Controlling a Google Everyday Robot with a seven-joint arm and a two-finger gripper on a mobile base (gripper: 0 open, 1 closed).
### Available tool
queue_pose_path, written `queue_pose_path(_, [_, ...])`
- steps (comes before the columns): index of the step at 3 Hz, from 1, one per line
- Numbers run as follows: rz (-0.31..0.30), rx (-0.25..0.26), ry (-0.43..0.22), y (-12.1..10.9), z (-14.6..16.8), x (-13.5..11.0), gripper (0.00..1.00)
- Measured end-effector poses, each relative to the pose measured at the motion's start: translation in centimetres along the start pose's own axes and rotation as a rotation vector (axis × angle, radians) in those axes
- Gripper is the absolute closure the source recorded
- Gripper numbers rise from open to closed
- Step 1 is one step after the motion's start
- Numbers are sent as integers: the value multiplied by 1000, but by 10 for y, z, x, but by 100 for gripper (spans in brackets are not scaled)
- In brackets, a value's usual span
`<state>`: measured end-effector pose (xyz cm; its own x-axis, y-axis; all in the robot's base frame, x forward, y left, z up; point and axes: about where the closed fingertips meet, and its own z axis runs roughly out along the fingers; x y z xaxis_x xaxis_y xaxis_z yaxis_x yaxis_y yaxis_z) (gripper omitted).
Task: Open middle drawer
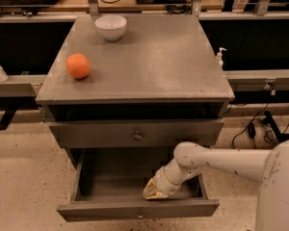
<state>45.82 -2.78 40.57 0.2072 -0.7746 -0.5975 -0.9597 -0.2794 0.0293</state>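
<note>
The grey metal cabinet (149, 71) has a closed drawer front with a round knob (137, 136) just under its top. Below it the middle drawer (135, 209) is pulled out towards me. Its knob (140, 215) shows on the front panel and its inside looks empty. My gripper (156, 190) reaches in from the right and sits low inside this open drawer, just behind the front panel, right of centre. The white arm (216, 159) crosses over the drawer's right side wall.
An orange (78, 65) lies on the cabinet top at the left. A white bowl (111, 27) stands at its back edge. A small pump bottle (220, 57) stands behind the cabinet at the right. Cables (260, 124) lie on the speckled floor.
</note>
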Motion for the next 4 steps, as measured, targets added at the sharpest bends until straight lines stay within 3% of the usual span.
queue_pose_path(1, [-5, -8, -5, 3, -1, -2, 100])
queue_pose_path(2, [-7, -50, -38, 16, -1, -11, 100])
queue_pose_path(3, [-7, -50, -39, 16, -1, -11, 100])
queue_pose_path(4, [4, -14, -96, 17, -14, -28, 100])
